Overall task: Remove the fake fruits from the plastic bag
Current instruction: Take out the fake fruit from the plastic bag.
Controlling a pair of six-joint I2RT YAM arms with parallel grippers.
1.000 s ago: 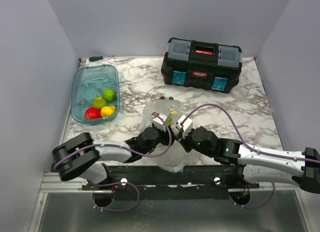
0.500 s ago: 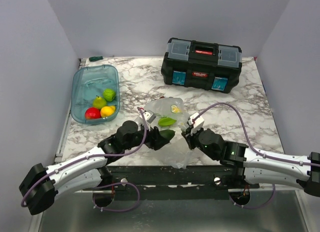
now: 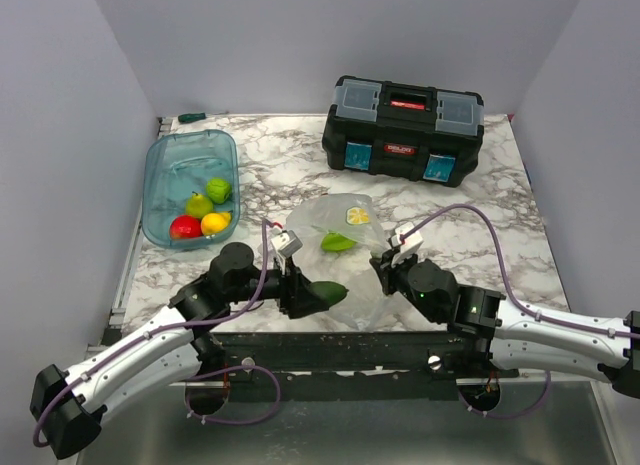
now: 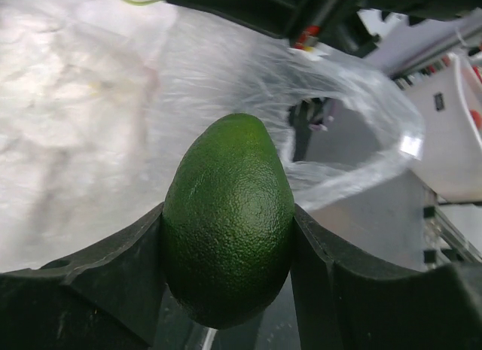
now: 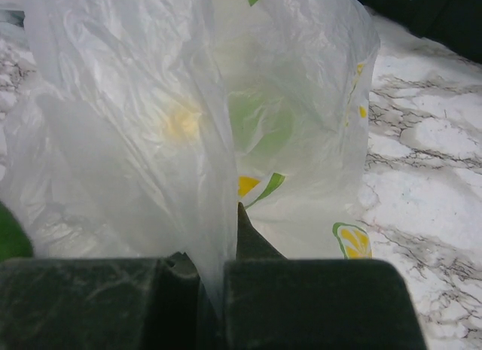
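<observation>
Left jaws grasp the dark green fruit point(image 4: 230, 214) at the near-left edge of the plastic bag point(image 3: 355, 255); right jaws clenched on a bag fold, above the worktop point(image 3: 490, 215)

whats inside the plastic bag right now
Through the plastic bag a blurred yellow patch and a green patch show; fruit or print, the creased film hides which. The dark green fruit is outside it, in the left gripper.
</observation>
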